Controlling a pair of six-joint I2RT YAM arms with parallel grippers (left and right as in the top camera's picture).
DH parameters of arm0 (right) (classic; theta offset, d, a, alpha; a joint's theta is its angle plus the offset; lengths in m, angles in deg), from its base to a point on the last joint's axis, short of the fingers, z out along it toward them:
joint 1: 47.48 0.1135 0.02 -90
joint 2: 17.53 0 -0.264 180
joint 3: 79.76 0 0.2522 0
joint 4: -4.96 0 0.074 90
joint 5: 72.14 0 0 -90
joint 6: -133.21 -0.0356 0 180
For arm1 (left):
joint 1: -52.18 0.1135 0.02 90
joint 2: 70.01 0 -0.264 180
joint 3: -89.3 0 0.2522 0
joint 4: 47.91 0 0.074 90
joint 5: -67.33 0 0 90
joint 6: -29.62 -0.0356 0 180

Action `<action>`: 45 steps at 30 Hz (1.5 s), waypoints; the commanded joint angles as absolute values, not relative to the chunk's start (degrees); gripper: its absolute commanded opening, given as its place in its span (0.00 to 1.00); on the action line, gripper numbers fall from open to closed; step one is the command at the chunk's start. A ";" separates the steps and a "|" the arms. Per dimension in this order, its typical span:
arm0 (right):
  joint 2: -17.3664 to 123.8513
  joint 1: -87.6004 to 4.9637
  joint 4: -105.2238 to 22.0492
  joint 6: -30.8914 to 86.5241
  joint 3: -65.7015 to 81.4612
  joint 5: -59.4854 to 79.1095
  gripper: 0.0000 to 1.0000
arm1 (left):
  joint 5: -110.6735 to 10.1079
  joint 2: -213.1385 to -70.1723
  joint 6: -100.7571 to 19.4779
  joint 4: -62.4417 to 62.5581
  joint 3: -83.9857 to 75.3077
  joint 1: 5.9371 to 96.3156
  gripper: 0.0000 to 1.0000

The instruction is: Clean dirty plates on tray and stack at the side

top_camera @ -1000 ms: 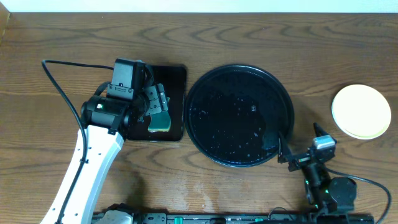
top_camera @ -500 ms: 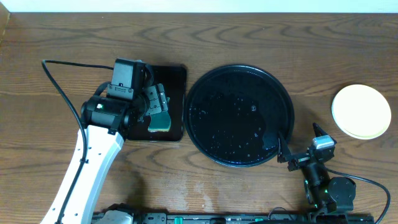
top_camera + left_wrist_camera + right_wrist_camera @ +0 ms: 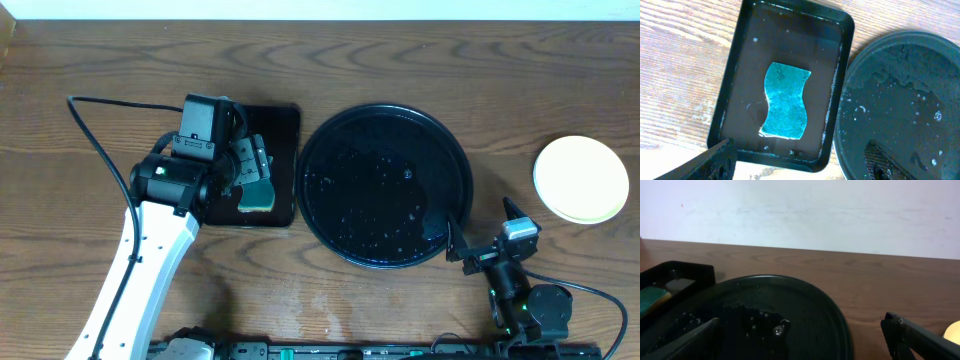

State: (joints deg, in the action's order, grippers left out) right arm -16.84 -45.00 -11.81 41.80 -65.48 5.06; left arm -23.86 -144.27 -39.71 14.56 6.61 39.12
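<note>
Both released: my left gripper above teal sponge in rectangular tray, right gripper beside round tray near rim, yellow plate well right.

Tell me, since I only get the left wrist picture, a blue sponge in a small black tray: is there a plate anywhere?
Observer: Yes. Overhead shows a pale yellow plate lying to the right of the round tray, apart from it. Whether others lie under it, I can't tell.
Operator: And where's the other arm?
Observer: The right gripper is open at the round tray's lower-right rim, holding nothing.
</note>
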 commanded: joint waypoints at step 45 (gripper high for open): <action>-17.15 -45.68 -11.96 41.59 -65.68 5.63 0.99 | -14.37 -136.03 -41.18 12.05 9.12 39.38 0.82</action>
